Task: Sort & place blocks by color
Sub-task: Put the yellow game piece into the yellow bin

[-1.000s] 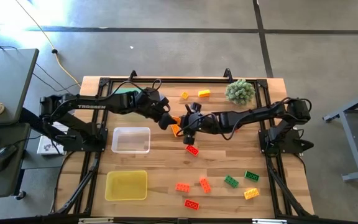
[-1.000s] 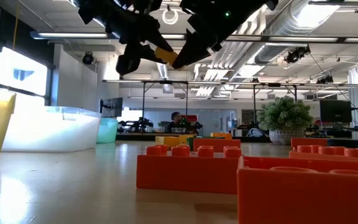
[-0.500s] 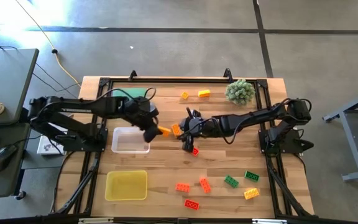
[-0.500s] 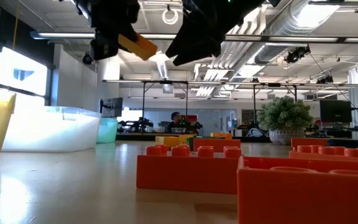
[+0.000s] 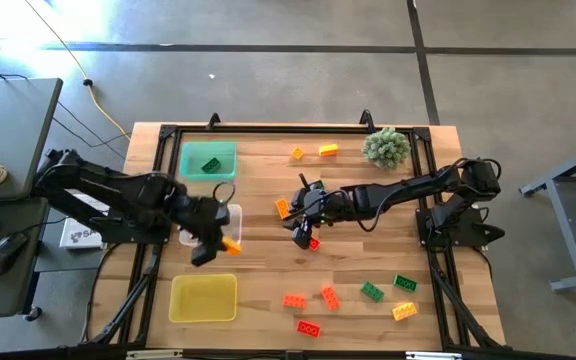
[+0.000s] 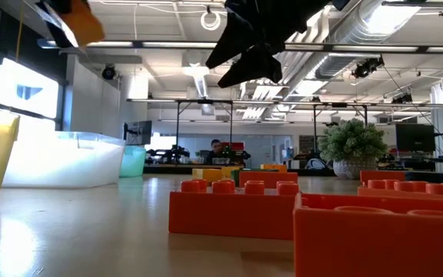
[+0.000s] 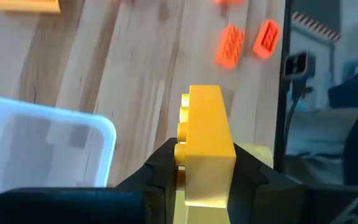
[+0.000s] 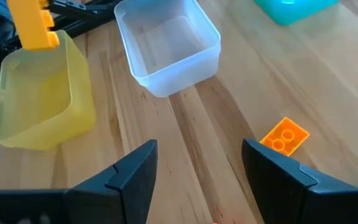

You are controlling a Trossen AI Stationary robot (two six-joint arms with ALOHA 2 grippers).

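Note:
My left gripper (image 5: 216, 244) is shut on an orange-yellow brick (image 5: 231, 246). It hovers by the near right corner of the clear tray (image 5: 211, 224), just beyond the yellow tray (image 5: 204, 298). The right wrist view shows that brick (image 8: 33, 25) above the yellow tray (image 8: 42, 106). My right gripper (image 5: 303, 225) hangs open over the table's middle. It is between an orange brick (image 5: 283, 208) and a red brick (image 5: 312, 242), touching neither. A green brick (image 5: 211, 165) lies in the green tray (image 5: 208, 150). My left gripper (image 7: 207, 163) pinches the orange-yellow brick between its two fingers, one on the studded face (image 7: 182, 152) and one on the opposite face. The fingers come slanting down from the table's left, along the brick. The brick's free end (image 7: 205, 102) sticks out past them, and it is lifted clear.
Two yellow bricks (image 5: 297, 153) (image 5: 328, 150) and a spiky plant (image 5: 385, 147) sit at the far edge. Orange (image 5: 293, 300) (image 5: 329, 296), red (image 5: 308, 328), green (image 5: 372, 291) (image 5: 404, 283) and yellow (image 5: 404, 311) bricks lie near the near edge, filling the low view's foreground (image 6: 233, 208).
My left gripper has carried the orange-yellow brick from beside my right gripper at the table's middle toward the left and near edges, to the clear tray's near right corner. My right gripper has drifted slightly toward the near edge.

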